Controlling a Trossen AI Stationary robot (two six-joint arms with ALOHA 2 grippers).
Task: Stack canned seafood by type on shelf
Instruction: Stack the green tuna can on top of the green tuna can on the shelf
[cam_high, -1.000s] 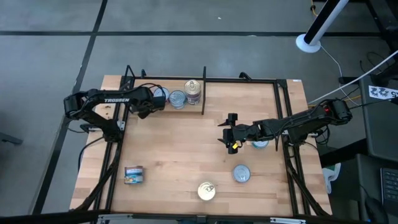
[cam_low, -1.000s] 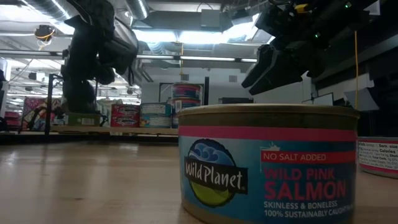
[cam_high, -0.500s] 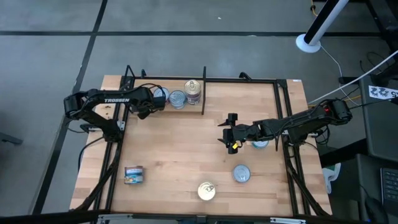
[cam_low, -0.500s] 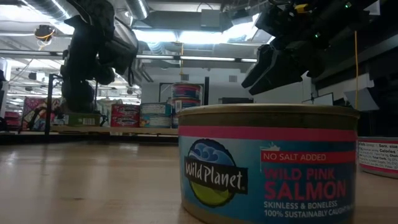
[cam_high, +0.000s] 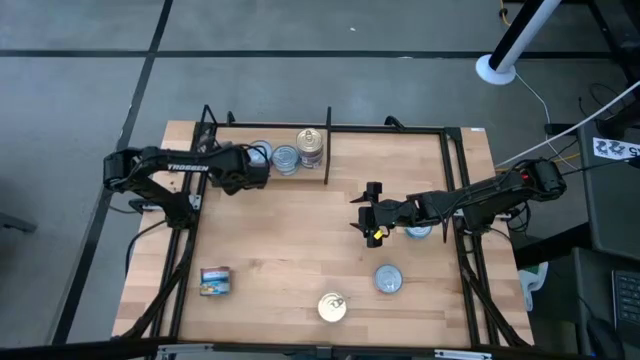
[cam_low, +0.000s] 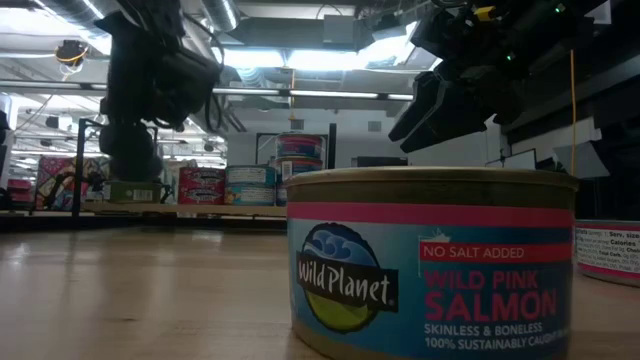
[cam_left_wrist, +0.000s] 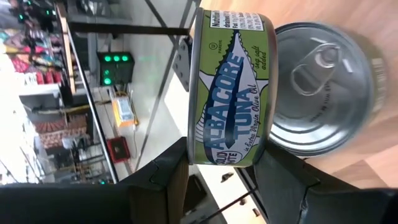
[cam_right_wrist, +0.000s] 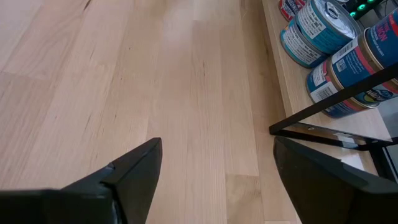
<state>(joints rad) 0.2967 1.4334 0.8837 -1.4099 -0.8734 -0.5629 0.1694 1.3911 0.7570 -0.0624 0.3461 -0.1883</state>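
My left gripper (cam_high: 258, 170) is closed on a tin at the far left of the shelf (cam_high: 300, 240). Its fingers stand on either side of the near end of a green-labelled tuna tin (cam_left_wrist: 230, 93), gripping it by its flat ends. That tin (cam_high: 262, 152) is held above the shelf beside a silver-blue tin (cam_high: 285, 158) and a gold-topped stack (cam_high: 311, 147) at the divider bar (cam_high: 328, 160). My right gripper (cam_high: 372, 212) hangs open over bare board (cam_right_wrist: 217, 141) at mid-table.
Loose tins stand on the board: one under my right arm (cam_high: 417, 230), a silver-blue one (cam_high: 388, 278), a gold-topped one (cam_high: 331, 307), which is the salmon tin (cam_low: 430, 260), and one on its side (cam_high: 215, 281). The black frame rims the board; the middle is free.
My left arm has shifted slightly toward the table's near edge and its wrist has turned a little. The tins by it have stayed in place. My right arm has kept still.
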